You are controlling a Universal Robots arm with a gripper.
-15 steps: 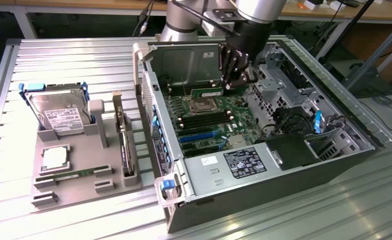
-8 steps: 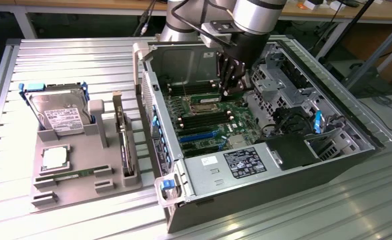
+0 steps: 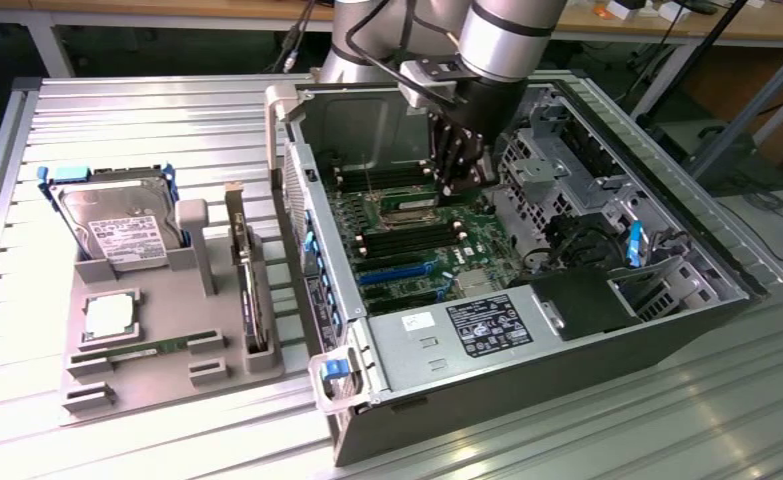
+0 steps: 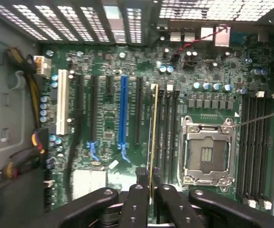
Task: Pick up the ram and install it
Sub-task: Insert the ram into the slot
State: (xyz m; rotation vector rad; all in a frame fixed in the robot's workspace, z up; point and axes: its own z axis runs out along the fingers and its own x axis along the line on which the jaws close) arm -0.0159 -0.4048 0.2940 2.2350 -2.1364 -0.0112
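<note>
In the wrist view my gripper (image 4: 151, 184) is shut on the ram (image 4: 152, 128), a thin green stick seen edge-on between the two black fingers (image 4: 137, 192). The stick hangs above the motherboard (image 4: 108, 71), lined up with the black memory slots (image 4: 168, 128) beside the empty processor socket (image 4: 207, 152). Whether it touches a slot I cannot tell. In the exterior view the gripper (image 3: 453, 165) reaches down into the open computer case (image 3: 525, 330), over the motherboard's middle. A second ram stick (image 3: 147, 350) lies on the grey tray (image 3: 164, 385).
The tray at the exterior view's left also holds a hard drive (image 3: 122, 228), a square silver processor (image 3: 108, 315) and a long dark card (image 3: 250, 290). Case walls, a drive cage (image 3: 551, 170) and cable bundles (image 4: 32, 104) close in around the board.
</note>
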